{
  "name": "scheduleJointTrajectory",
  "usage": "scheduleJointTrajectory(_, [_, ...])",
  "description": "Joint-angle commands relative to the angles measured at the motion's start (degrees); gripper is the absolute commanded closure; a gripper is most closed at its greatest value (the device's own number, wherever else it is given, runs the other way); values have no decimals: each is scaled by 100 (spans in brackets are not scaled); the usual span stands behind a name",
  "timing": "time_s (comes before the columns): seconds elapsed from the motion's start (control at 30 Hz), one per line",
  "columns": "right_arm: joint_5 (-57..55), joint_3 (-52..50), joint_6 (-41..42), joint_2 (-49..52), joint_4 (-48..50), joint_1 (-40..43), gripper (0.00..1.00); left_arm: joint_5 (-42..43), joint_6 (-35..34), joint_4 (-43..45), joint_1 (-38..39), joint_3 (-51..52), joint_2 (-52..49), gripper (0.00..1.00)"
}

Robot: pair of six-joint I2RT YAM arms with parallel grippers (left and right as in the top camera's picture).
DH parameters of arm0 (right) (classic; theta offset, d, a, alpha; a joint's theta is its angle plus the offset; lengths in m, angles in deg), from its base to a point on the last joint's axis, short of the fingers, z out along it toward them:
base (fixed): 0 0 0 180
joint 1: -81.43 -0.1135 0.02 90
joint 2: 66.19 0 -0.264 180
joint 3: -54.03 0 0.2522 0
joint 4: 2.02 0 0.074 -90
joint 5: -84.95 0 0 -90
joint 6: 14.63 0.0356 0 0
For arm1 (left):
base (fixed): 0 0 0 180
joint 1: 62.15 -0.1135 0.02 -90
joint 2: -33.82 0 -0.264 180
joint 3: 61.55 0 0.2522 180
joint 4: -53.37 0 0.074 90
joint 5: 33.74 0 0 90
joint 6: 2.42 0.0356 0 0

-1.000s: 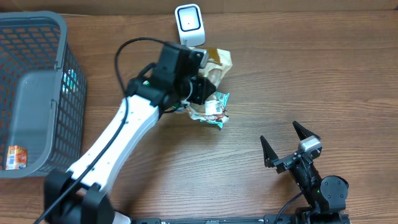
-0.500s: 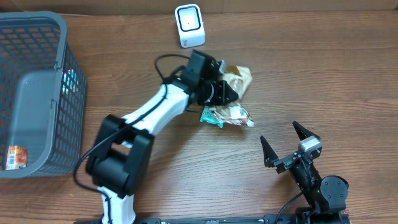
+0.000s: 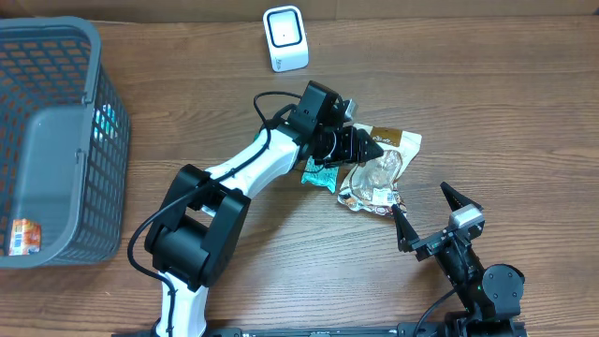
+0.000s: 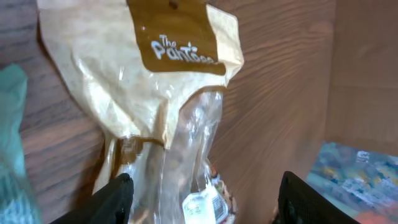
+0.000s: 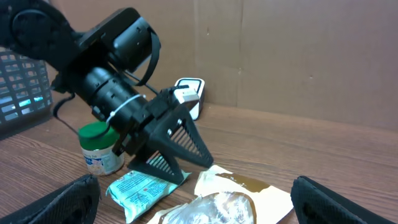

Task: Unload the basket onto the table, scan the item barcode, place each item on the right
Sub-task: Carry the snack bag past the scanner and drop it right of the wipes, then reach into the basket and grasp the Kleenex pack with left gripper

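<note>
In 1 second the left claw has swung right, away from the scanner; its fingers now stand apart. The snack bag lies on the table just beyond it, beside a teal packet. The right claw is spread wide.

Snack bag lies midway on the surface, packet just left of it; scanner behind, basket far left.

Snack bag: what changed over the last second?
The left gripper carried the snack bag from beside the scanner rightward and nearer, toward the right gripper, then spread its fingers; the bag now lies on the table, apparently released. Scanner, basket and the open right gripper stayed put.
</note>
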Motion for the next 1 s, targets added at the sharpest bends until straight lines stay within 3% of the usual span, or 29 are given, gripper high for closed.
scheduleJointTrajectory(0.0, [-37,-59,22,-44,33,13,0,92,382,-492,-245,-525,348,42])
scheduleJointTrajectory(0.33, [-37,-59,22,-44,31,13,0,-654,1589,-2962,-1587,-2286,1591,41])
scheduleJointTrajectory(0.63, [-37,-59,22,-44,33,13,0,-898,1805,-3652,-3434,-2793,2806,39])
scheduleJointTrajectory(0.73, [-37,-59,22,-44,33,13,0,-1119,1805,-3985,-4382,-2793,3174,38])
scheduleJointTrajectory(0.97, [-37,-59,22,-44,33,13,0,-1934,1746,-4597,-5709,-2774,3294,38])
